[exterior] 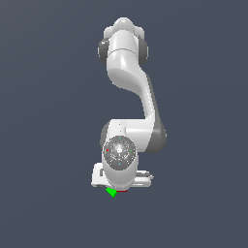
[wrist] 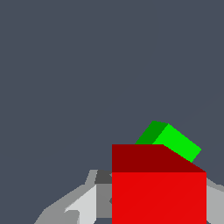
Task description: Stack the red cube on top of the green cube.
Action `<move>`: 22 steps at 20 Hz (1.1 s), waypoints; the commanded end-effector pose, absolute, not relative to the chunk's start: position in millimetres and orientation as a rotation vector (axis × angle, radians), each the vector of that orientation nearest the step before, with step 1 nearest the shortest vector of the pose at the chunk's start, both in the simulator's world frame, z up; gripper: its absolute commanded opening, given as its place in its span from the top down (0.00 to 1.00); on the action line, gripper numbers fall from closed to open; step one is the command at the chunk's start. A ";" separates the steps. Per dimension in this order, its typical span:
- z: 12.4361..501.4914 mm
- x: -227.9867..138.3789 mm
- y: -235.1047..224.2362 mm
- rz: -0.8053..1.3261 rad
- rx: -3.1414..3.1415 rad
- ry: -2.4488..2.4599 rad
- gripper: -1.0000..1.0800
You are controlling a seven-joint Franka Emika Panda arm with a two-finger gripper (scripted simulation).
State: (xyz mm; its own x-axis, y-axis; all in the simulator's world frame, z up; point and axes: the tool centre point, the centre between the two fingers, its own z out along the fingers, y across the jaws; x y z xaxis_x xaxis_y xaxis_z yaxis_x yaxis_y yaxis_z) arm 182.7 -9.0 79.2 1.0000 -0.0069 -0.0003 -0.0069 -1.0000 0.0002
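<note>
In the wrist view the red cube (wrist: 158,192) fills the space between my gripper's (wrist: 158,205) two grey fingers (wrist: 85,205), which press against its sides. The green cube (wrist: 173,139) lies just beyond it, turned at an angle, its near corner covered by the red cube. From the exterior view the arm's wrist and hand (exterior: 120,169) cover most of both cubes. Only a corner of the green cube (exterior: 111,192) and a thin strip of the red cube (exterior: 122,191) show beside each other under the hand.
The white arm (exterior: 128,72) stretches across the plain dark grey floor (exterior: 48,145). Nothing else shows in either view.
</note>
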 end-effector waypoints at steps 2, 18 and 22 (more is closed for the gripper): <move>71.3 185.2 -25.4 0.000 3.142 -0.010 1.00; 63.2 188.1 -42.7 0.000 3.142 -0.010 0.04; 63.2 188.1 -42.7 0.000 3.142 -0.010 0.04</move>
